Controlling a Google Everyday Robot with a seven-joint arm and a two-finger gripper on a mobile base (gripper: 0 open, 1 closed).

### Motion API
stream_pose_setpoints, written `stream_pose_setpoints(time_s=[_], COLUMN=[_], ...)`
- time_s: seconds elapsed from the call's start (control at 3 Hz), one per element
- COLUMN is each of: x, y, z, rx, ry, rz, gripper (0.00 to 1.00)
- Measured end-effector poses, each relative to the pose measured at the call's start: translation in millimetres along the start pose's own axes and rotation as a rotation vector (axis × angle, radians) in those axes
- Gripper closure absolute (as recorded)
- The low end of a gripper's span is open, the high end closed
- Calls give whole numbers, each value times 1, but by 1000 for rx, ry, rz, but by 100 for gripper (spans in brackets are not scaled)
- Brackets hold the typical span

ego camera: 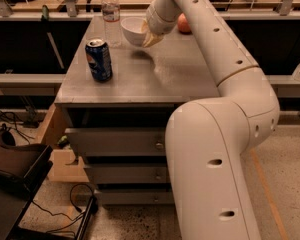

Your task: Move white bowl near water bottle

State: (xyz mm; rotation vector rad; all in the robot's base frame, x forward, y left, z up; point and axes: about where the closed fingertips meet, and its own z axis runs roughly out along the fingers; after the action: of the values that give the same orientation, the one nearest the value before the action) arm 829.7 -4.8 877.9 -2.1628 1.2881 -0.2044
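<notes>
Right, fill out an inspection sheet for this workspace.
Surface: grey cabinet top, flat.
Job's things: bowl held, seemingly just off the top, close beside the bottle at the back left.
Clutter: can front left; apple back right.
Gripper: gripper clamped on the bowl's right rim.
Cables: black cables on the floor, left.
Surroundings: drawers below the top.

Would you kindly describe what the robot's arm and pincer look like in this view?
The arm is a thick, smooth, cream-white tube of rounded segments, dotted with small dark holes, with a thin tan seam at one joint. No cables show on it. The pincer, at the rim of the white bowl far across the cabinet top, has yellowish-tan fingers.
</notes>
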Motion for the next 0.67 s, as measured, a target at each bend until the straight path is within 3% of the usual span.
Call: stream_pose_setpoints(time_s=[0.33, 0.67], x=[-1, -2], y=[1, 2], z=[5, 9], rx=[-5, -10], ry=[-3, -6], rz=[-1, -2], gripper=[83, 59])
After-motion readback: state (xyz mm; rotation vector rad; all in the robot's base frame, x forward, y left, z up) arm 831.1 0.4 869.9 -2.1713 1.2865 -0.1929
